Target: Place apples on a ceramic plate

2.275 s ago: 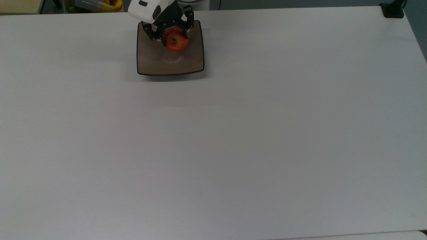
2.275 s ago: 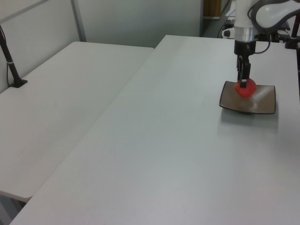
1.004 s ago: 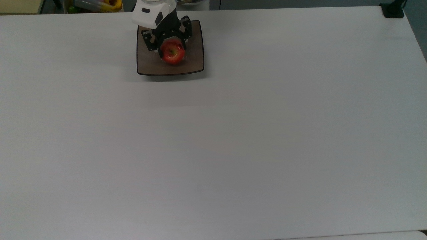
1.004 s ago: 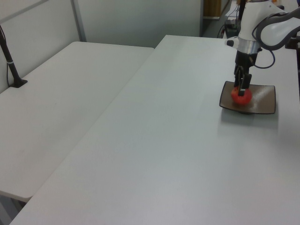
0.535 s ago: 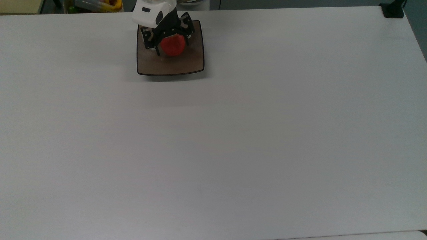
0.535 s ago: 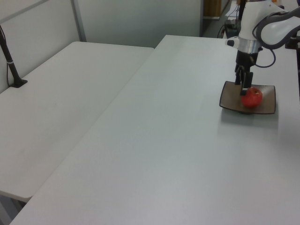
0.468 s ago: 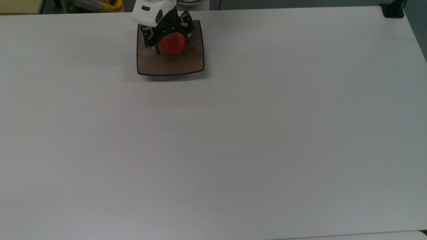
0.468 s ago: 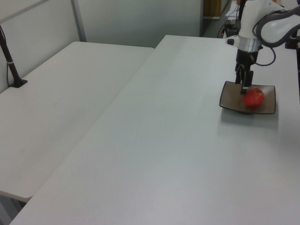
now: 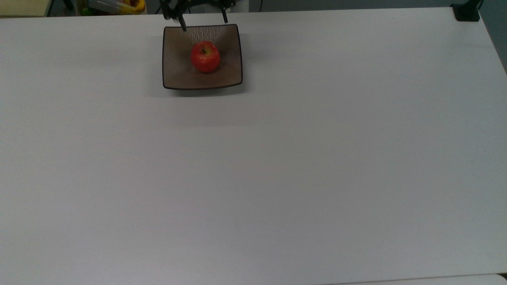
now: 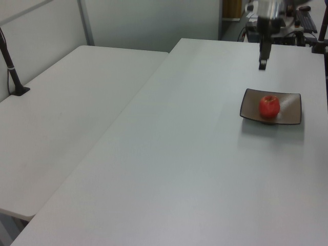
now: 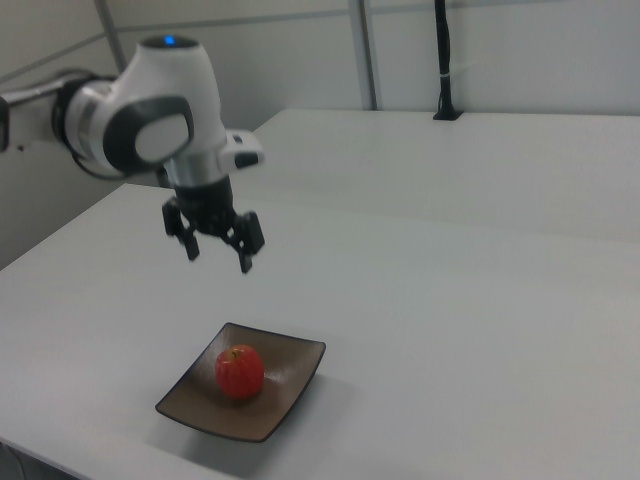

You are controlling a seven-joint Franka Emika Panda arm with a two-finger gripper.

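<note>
The gripper (image 11: 218,244), a moment ago down around the apple (image 9: 205,57), has lifted clear with its fingers spread and empty, leaving the apple upright near the middle of the plate (image 9: 174,75) at upper left of the top view, so placement looks complete.

In the top view we see the gripper (image 9: 202,19) cut off by the upper edge, just two finger ends showing. In the left view the arm (image 10: 267,10) runs out the top. Colourful clutter (image 9: 115,6) behind the bench (image 9: 253,178) is too cropped to identify.
</note>
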